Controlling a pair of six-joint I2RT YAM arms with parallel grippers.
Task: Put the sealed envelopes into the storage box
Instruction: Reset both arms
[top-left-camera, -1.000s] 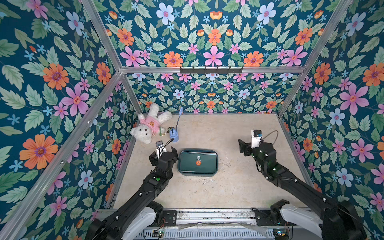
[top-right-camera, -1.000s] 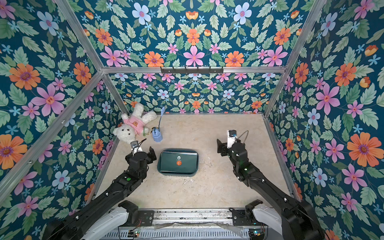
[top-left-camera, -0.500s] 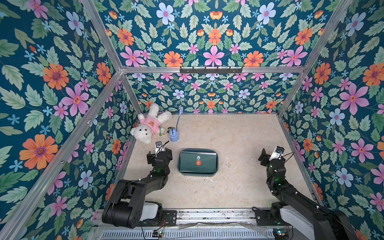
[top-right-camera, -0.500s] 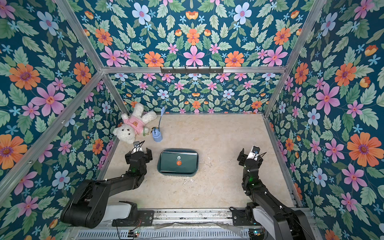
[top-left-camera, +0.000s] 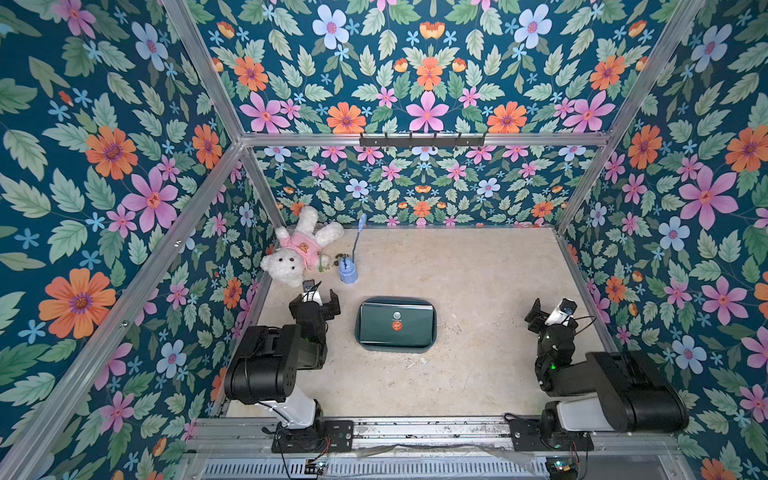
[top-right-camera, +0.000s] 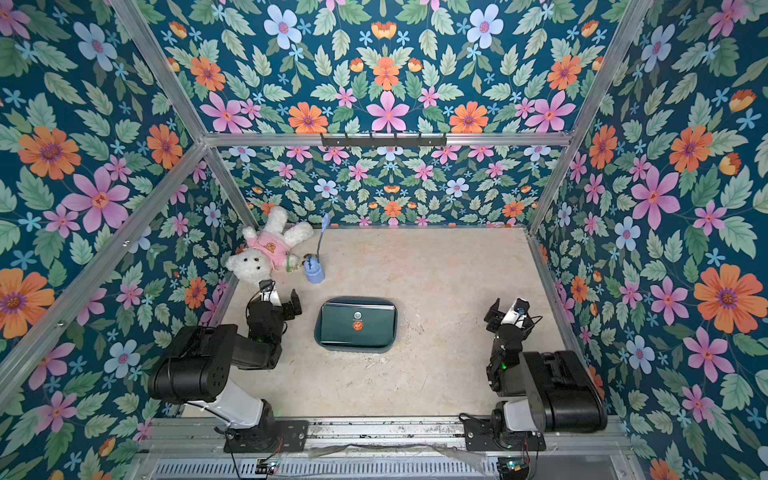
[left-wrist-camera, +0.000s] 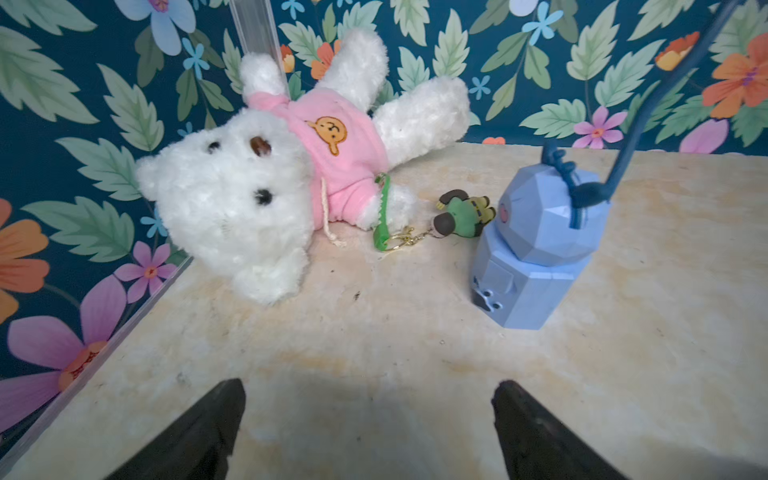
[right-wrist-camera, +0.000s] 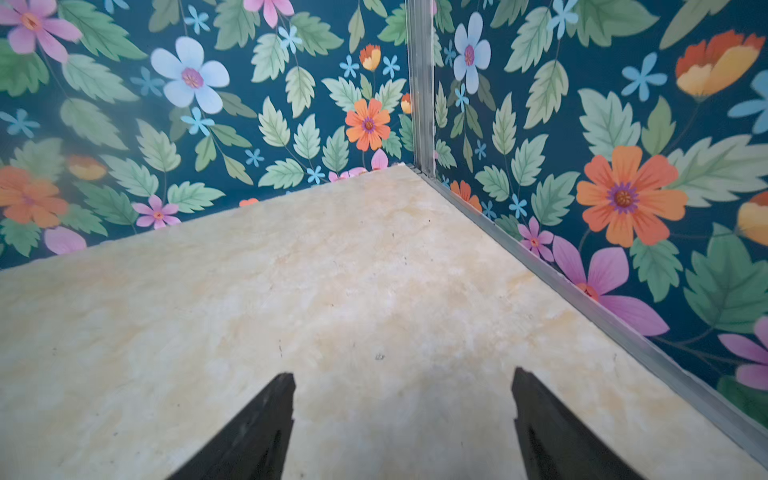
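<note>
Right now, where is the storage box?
The storage box sits mid-table in both top views, left of centre, the blue cup beyond its far left corner.

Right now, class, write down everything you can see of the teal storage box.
The storage box is a shallow dark teal tray, plastic-looking, rectangular with rounded corners and a raised rim. It sits flat near the middle of the beige table. A dark green envelope with two round stickers lies inside, nearly filling it; nothing else touches it.

The storage box (top-left-camera: 395, 350) was dark teal, its top envelope (top-left-camera: 378, 330) dark green with an orange-red seal (top-left-camera: 398, 326). The far-left teddy bear (top-left-camera: 286, 266) was white, its shirt (top-left-camera: 305, 248) pink. The walls (top-left-camera: 415, 83) bore teal floral print, and the table (top-left-camera: 478, 270) was mottled beige.
</note>
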